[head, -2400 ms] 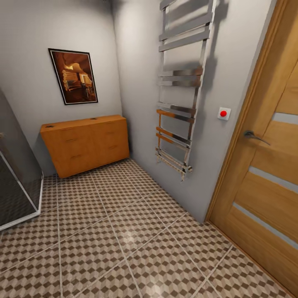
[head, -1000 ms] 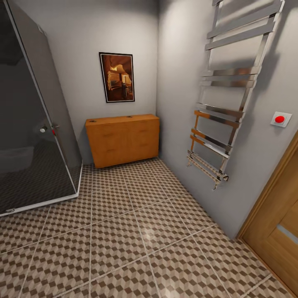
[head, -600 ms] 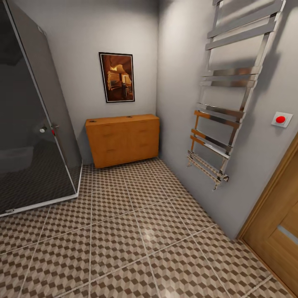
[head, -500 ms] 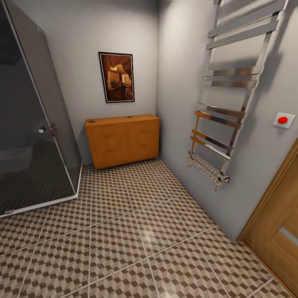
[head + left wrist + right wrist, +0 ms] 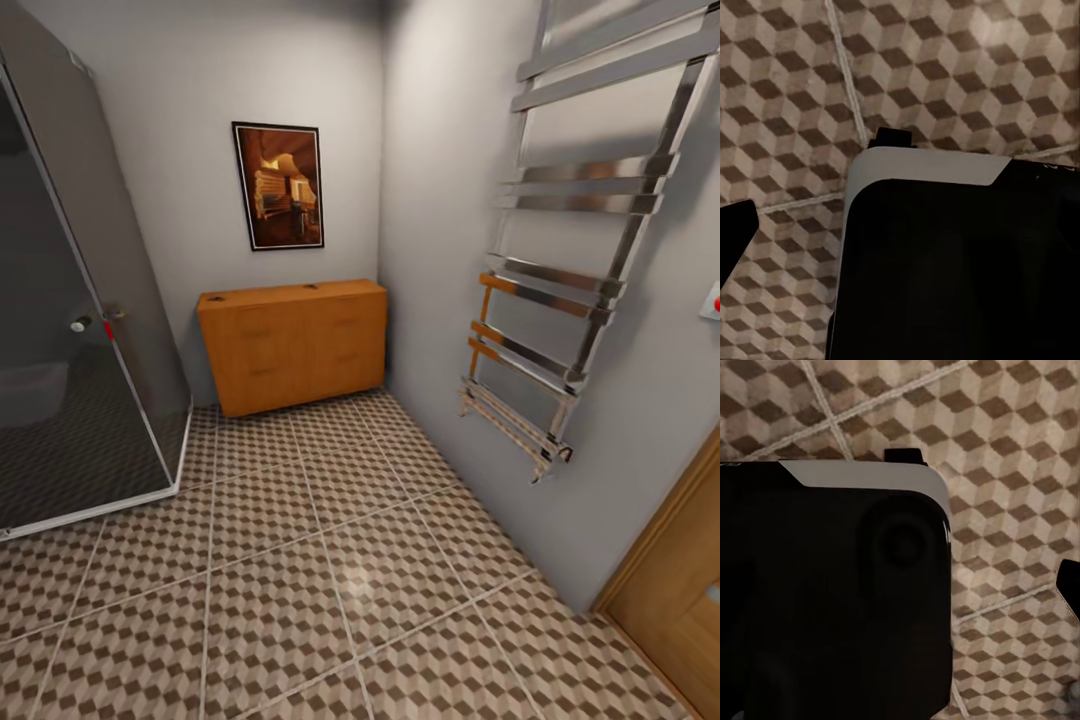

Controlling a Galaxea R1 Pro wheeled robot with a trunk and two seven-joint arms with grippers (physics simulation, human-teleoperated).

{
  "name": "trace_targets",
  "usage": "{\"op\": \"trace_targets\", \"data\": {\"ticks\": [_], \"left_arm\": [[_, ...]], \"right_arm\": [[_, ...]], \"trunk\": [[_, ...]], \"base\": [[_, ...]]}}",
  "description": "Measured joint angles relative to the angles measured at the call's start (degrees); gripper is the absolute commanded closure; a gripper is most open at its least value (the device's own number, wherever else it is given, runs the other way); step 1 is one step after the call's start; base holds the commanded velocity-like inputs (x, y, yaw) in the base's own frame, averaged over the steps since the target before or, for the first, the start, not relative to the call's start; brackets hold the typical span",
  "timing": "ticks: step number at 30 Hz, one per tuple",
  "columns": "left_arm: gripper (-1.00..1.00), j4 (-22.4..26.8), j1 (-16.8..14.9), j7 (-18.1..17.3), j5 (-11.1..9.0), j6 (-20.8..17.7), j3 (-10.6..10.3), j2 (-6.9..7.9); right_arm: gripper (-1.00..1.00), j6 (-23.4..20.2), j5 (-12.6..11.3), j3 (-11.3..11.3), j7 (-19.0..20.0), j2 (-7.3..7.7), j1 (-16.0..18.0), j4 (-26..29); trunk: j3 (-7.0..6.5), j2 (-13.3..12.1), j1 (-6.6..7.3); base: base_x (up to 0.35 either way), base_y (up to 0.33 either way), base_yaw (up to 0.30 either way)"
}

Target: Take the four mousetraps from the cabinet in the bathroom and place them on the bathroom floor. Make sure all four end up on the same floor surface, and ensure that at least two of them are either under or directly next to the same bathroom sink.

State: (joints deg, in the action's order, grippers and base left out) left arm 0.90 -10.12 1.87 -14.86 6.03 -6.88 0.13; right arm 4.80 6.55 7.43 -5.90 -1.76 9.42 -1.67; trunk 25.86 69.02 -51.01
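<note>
The cabinet (image 5: 292,345), a low orange-brown wooden sideboard, stands against the far wall in the corner, its drawers shut. Two tiny dark specks (image 5: 216,298) (image 5: 311,287) lie on its top, too small to identify as mousetraps. The bathroom floor (image 5: 330,560) of brown and beige cube-pattern tiles stretches from me to the cabinet. The sink is out of view. Both wrist views look down on the tiles past the robot's black and white body (image 5: 952,255) (image 5: 832,585). One dark fingertip (image 5: 733,232) shows at the left wrist view's edge, another fingertip (image 5: 1069,585) at the right wrist view's edge.
A dark glass shower enclosure (image 5: 70,330) fills the left side, its corner reaching out onto the tiles. A chrome towel ladder (image 5: 560,290) sticks out from the right wall. A wooden door (image 5: 680,590) stands at the near right. A framed picture (image 5: 279,186) hangs above the cabinet.
The camera has turned left and moved closer to the cabinet: the door slid out to the right and the shower enclosure came in. Nothing in the room has moved.
</note>
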Motion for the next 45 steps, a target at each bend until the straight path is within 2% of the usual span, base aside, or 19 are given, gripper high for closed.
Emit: {"op": "trace_targets", "data": {"ticks": [20,45], "left_arm": [[-1.00,0.0,0.0,0.0,0.1,-0.2,0.0,-0.16],[-1.00,0.0,0.0,0.0,0.0,-0.3,0.1,-0.20]], "right_arm": [[-1.00,0.2,0.1,0.0,0.1,-0.01,0.0,0.0],[-1.00,-0.3,0.0,0.0,0.0,0.01,0.0,0.0]], "trunk": [[0.00,0.0,0.00],[0.00,0.0,0.00]], "base": [[0.321,0.000,0.188],[0.322,0.000,0.017]]}}
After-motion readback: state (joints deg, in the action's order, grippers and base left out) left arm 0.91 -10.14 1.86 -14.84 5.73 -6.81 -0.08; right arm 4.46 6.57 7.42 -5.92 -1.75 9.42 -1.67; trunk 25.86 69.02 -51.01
